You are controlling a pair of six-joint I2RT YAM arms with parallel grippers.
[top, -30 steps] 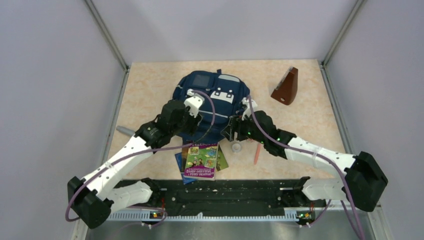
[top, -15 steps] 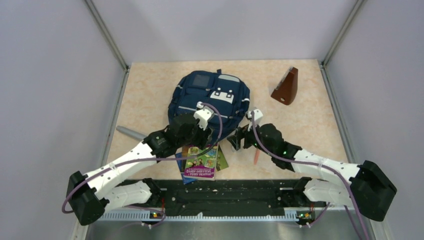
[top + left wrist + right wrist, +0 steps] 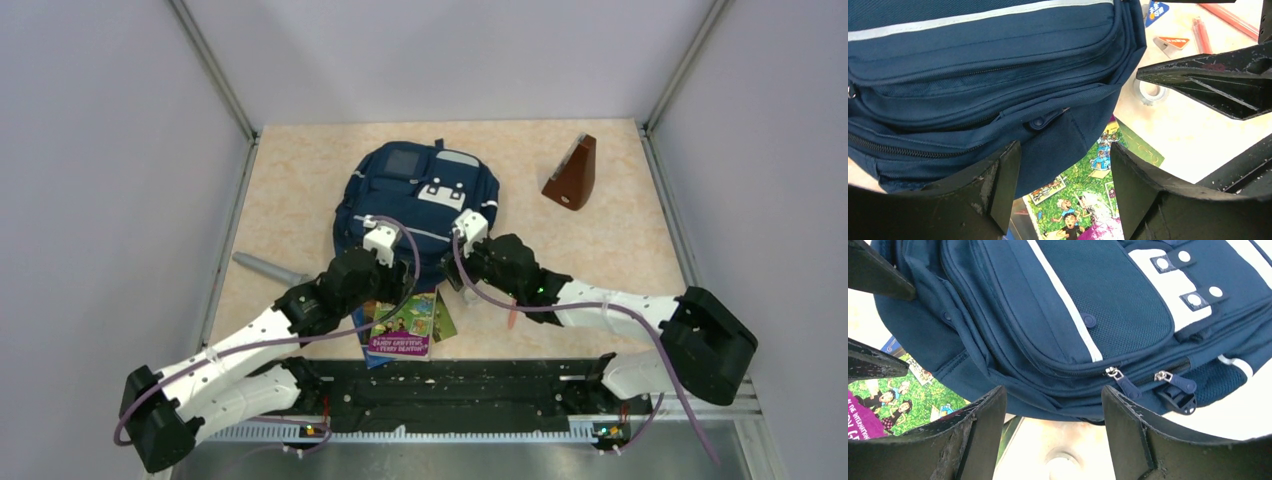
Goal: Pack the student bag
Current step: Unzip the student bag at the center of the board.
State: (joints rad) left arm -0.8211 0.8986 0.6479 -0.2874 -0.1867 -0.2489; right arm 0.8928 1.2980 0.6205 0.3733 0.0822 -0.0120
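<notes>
Your student bag point(image 3: 415, 200) lies front-up in the middle of the bench point(image 3: 640, 250), well apart from both side walls, its near edge overlapping the picture books point(image 3: 405, 322). Both arms crowd that edge. The left gripper point(image 3: 1064, 150) holds its jaws wide apart over hem and books, gripping nothing. The right gripper point(image 3: 1053, 392) gapes too, nothing held, near 2 zipper pulls point(image 3: 1118, 376). A brown wedge point(image 3: 572, 175) stands off the bag's right side.
</notes>
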